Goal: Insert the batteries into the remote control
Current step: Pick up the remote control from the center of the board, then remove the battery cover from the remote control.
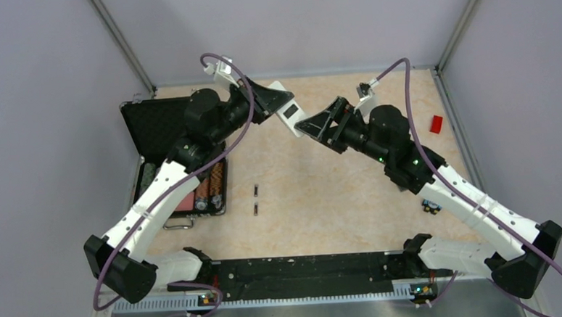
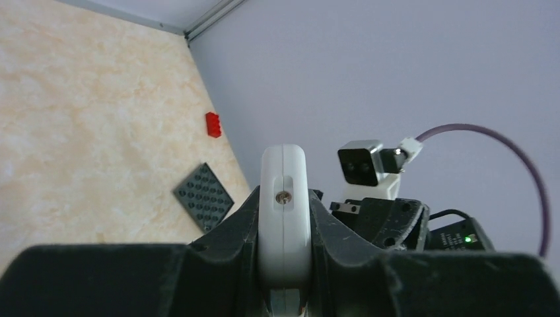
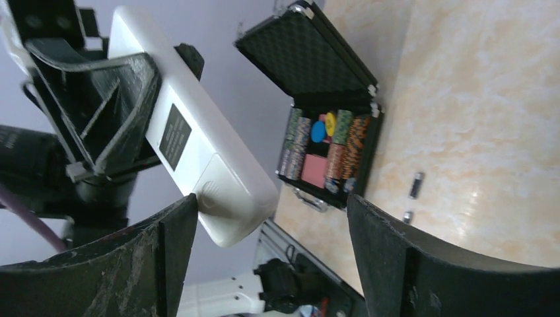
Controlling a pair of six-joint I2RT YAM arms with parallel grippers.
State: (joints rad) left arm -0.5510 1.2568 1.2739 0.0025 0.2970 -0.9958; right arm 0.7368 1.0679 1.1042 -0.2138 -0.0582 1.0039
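Left gripper (image 1: 268, 99) is pressed together on the small flat white plastic remote control (image 1: 289, 114), pinching it by its broad faces and holding it up off the beige marbled counter (image 1: 338, 192). The remote's free end sticks out past the left fingertips toward the right gripper (image 1: 310, 126). That gripper is spread wide and holds nothing, and in its wrist view the remote's tip sits just beside its left finger.

The remote's back faces the right wrist camera: a dark label mid-body, and a seam near the free end that is likely the battery door. It looks closed, but I can't be sure.

The two slim dark cylindrical batteries (image 1: 255, 190) lie on the counter well below both grippers, back toward the arm bases, apart from each other. They are just beside the open black case of coloured chips (image 1: 192, 185).

Handling, as a judgement:
- **Remote:** light, stiff and smooth-shelled, so it may slip or twist in a narrow pinch. Keep the hold mid-body on the broad faces and leave the door end free.
- **Batteries:** tiny, hard and round, so they will roll if nudged. Take one across its middle from straight above.
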